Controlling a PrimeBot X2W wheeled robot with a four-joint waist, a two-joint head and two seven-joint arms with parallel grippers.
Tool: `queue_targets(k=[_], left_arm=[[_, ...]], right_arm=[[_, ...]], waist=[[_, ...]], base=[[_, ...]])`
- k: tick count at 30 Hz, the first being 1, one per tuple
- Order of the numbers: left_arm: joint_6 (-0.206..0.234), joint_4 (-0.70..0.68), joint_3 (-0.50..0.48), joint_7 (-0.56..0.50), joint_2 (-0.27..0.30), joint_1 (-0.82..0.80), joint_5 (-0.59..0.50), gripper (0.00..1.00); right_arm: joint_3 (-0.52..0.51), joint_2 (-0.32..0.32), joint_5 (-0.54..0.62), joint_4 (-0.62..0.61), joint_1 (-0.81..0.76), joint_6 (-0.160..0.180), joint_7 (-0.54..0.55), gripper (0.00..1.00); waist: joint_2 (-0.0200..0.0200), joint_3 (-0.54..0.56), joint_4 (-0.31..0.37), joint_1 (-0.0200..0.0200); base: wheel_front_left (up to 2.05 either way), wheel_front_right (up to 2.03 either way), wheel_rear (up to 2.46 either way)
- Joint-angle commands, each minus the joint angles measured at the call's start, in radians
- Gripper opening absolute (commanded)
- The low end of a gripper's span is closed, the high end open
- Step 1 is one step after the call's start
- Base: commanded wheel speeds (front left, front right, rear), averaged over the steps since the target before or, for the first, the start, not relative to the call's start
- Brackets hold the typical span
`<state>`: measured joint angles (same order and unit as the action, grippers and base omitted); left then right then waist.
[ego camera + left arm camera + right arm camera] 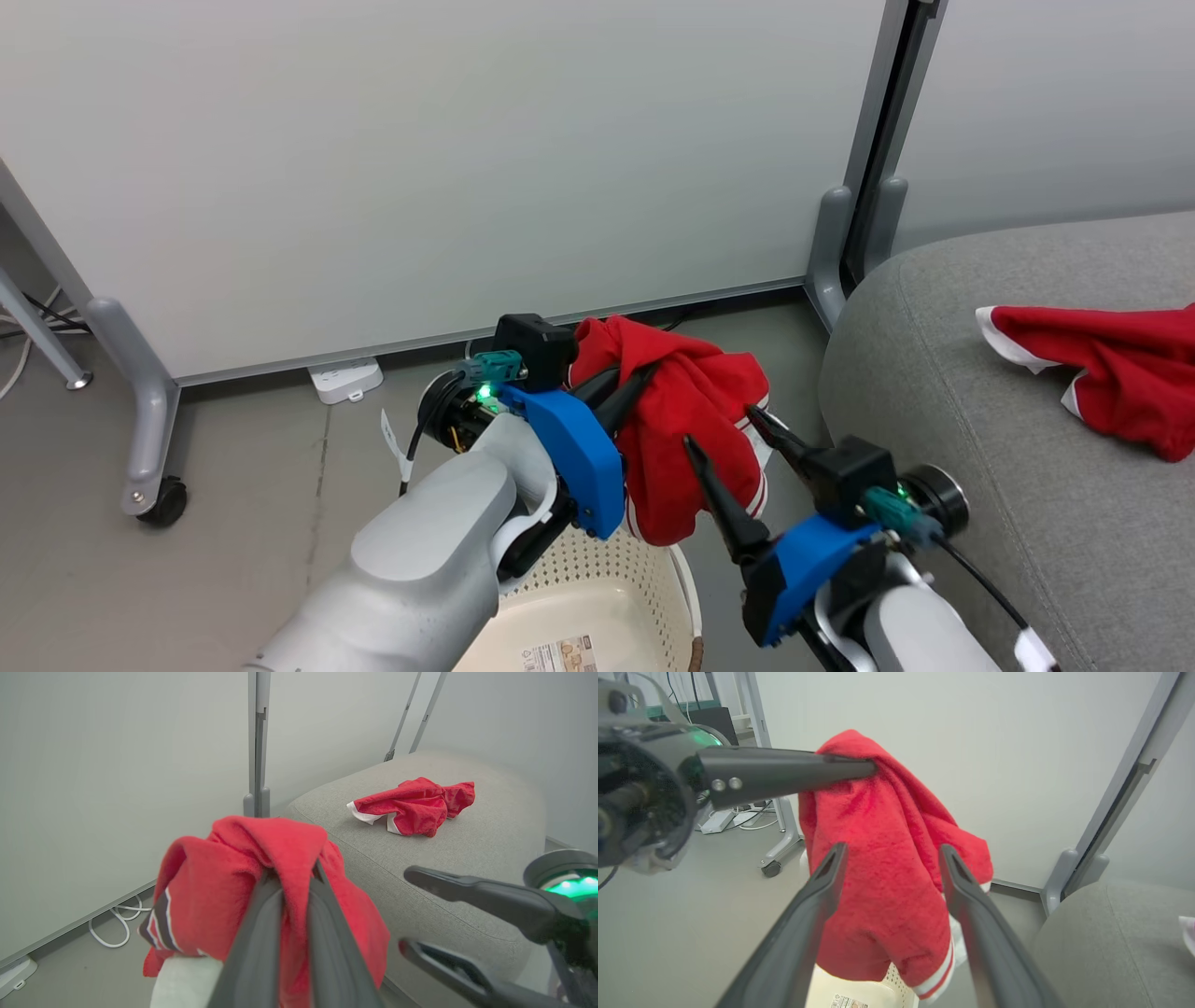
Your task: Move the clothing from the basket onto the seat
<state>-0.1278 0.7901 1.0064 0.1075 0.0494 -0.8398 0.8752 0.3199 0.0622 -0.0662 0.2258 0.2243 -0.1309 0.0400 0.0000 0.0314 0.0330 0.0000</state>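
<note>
Handing over is the step in hand. The left hand [633,375] is pinched shut on a fold at the top of a red garment [691,387], which hangs clear above the basket [597,583], its striped hem dangling over the basket's right side. The right hand [721,426] is spread wide and grips nothing, its fingers pointing at the hanging cloth from close by. The other red garment [1111,364] lies on the seat [971,429], off to the right. Next, I judge, the right hand must close on the hanging cloth, then the left let go.
</note>
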Motion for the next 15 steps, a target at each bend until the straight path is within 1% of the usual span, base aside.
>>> queue_targets(k=[1,6,15], left_arm=[[-0.003,0.000,0.003,0.007,0.002,-0.016,0.006,0.00],[-0.003,0.004,0.022,0.012,0.002,-0.030,0.023,0.00],[-0.003,0.004,0.060,0.019,0.002,-0.046,0.057,0.00]], right_arm=[[0.013,0.004,-0.014,0.016,0.030,0.000,0.003,1.00],[0.086,0.008,-0.054,0.130,0.149,0.000,0.002,1.00],[0.160,-0.003,-0.123,0.351,0.297,0.000,-0.007,1.00]], waist=[[0.0000,-0.003,0.001,0.0000],[0.0000,-0.010,0.004,0.0000],[0.0000,-0.009,0.001,0.0000]], base=[[0.00,0.00,0.00],[0.00,0.00,0.00],[0.00,0.00,0.00]])
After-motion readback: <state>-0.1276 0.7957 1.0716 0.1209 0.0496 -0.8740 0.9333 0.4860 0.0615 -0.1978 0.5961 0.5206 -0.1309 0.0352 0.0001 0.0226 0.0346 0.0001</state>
